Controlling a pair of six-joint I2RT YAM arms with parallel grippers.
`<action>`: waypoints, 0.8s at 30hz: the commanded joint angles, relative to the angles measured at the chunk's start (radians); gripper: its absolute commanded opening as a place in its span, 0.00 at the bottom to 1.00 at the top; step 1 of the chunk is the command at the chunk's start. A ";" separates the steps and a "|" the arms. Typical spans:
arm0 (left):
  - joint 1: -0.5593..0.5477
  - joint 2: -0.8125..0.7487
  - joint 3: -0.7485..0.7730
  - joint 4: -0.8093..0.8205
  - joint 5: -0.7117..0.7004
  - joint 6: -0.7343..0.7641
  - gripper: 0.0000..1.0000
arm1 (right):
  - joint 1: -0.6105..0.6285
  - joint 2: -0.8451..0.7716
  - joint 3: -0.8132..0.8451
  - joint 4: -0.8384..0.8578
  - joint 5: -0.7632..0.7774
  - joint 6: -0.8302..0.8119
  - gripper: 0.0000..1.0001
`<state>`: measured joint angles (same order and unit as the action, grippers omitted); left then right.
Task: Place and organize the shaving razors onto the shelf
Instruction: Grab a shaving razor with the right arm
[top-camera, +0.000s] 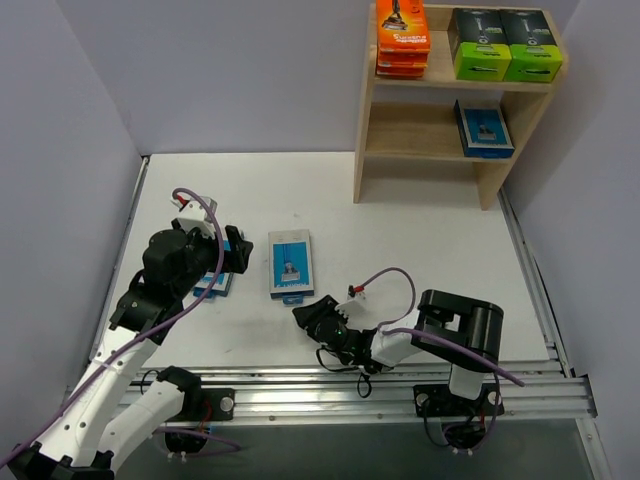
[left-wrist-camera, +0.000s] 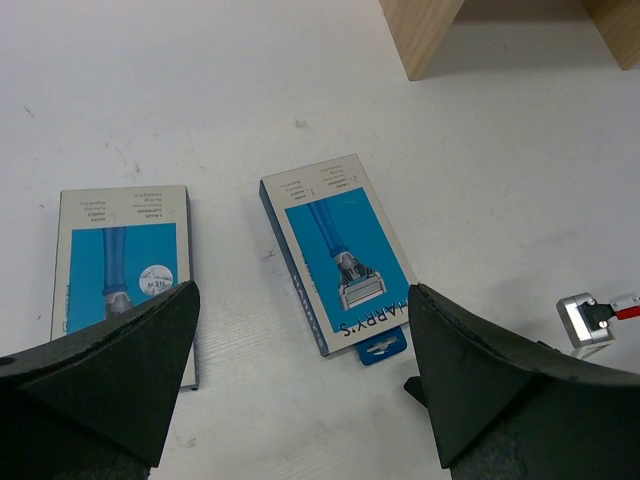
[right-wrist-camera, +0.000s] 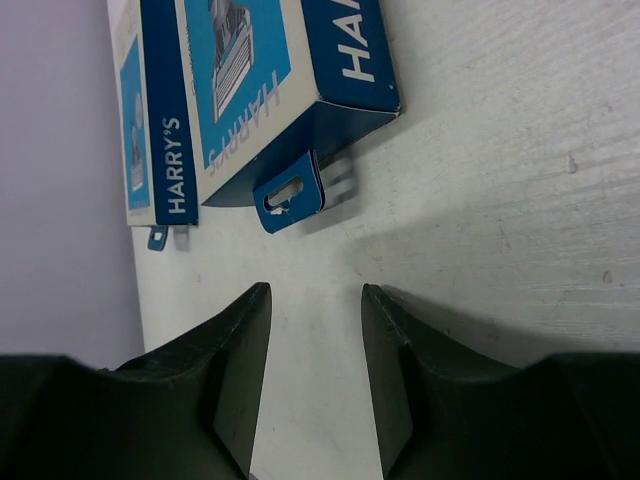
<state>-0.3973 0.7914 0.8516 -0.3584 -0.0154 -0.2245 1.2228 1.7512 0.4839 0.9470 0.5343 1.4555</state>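
Two light-blue razor cards lie flat on the white table. One (top-camera: 291, 264) (left-wrist-camera: 340, 250) is at mid-table; the other (top-camera: 212, 285) (left-wrist-camera: 125, 270) lies to its left, partly under my left arm. My left gripper (top-camera: 237, 252) (left-wrist-camera: 305, 300) hovers wide open above the gap between them, holding nothing. My right gripper (top-camera: 304, 313) (right-wrist-camera: 317, 292) is low over the table just in front of the middle card (right-wrist-camera: 270, 80), jaws narrowly apart and empty. The wooden shelf (top-camera: 370, 120) holds orange packs (top-camera: 403, 38) and black boxes with green ends (top-camera: 505, 45) on top, and one blue card (top-camera: 484, 128) below.
Grey walls close in the table on the left, back and right. A metal rail (top-camera: 400, 385) runs along the near edge. A small silver and red cable connector (left-wrist-camera: 590, 315) hangs near the right arm. A shelf leg (left-wrist-camera: 420, 35) stands beyond the cards.
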 joint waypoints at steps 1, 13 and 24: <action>-0.003 -0.017 0.029 0.029 0.015 -0.001 0.94 | 0.021 0.034 -0.031 0.059 0.107 0.130 0.37; -0.008 -0.020 0.027 0.033 0.048 -0.007 0.94 | 0.020 0.120 -0.028 0.144 0.121 0.224 0.37; -0.014 -0.018 0.027 0.033 0.049 -0.007 0.94 | -0.017 0.159 0.008 0.145 0.098 0.226 0.36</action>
<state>-0.4068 0.7853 0.8516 -0.3569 0.0170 -0.2253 1.2259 1.8793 0.4797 1.1465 0.6060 1.6794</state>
